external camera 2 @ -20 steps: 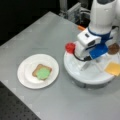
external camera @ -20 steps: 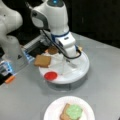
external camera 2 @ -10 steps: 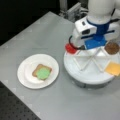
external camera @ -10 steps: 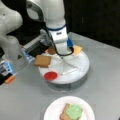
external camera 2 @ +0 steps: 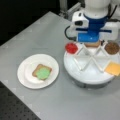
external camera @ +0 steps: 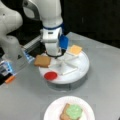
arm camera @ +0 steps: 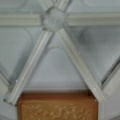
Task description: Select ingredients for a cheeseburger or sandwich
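Note:
On the white plate (external camera: 53, 111) (external camera 2: 25, 75) lies a toast-brown bread slice topped with green lettuce (external camera: 73, 111) (external camera 2: 42, 73), the sandwich as it stands now. A second bread slice (external camera: 42, 60) (external camera 2: 93, 45) (arm camera: 57, 107) and a red tomato disc (external camera: 50, 75) (external camera 2: 71, 47) lie in compartments of the white divided tray (external camera: 80, 72) (external camera 2: 87, 75). My gripper (external camera: 55, 55) (external camera 2: 90, 41) hangs low over the tray, beside that bread slice. In the wrist view the slice sits at the bottom edge, and no fingers show there.
The tray also holds an orange cheese square (external camera: 75, 49) (external camera 2: 113, 68) and a brown patty (external camera 2: 111, 47). Raised dividers meet at a hub (arm camera: 53, 17). The arm's white base (external camera: 12, 47) stands at a front view's left. The grey table's edge runs along a front view's left (external camera 2: 15, 37).
The arm has shifted a little across the tray toward the bread slice. The food pieces and the plate have not moved.

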You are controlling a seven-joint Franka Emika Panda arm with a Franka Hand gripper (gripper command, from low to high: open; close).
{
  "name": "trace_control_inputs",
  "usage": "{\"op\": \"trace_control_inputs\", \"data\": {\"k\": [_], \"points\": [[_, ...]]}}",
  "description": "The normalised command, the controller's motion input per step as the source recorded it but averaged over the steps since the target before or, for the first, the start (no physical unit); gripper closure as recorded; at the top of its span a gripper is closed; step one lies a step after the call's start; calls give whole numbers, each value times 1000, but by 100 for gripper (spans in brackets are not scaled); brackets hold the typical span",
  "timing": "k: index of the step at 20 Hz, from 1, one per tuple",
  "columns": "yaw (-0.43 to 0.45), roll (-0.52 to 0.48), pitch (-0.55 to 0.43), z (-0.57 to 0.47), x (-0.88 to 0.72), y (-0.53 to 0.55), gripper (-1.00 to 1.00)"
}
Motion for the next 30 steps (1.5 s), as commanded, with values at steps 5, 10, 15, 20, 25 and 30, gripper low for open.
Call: {"op": "trace_control_inputs", "data": {"k": [5,10,15,20,25,30], "points": [[-543,264,146,207,231,-117,-100],[-411,306,195,215,294,-114,-100],[-264,328,212,194,303,-163,-100],[-165,425,240,191,303,-239,-100],[0,491,248,213,320,-255,-100],[113,460,208,175,348,-342,-100]]}}
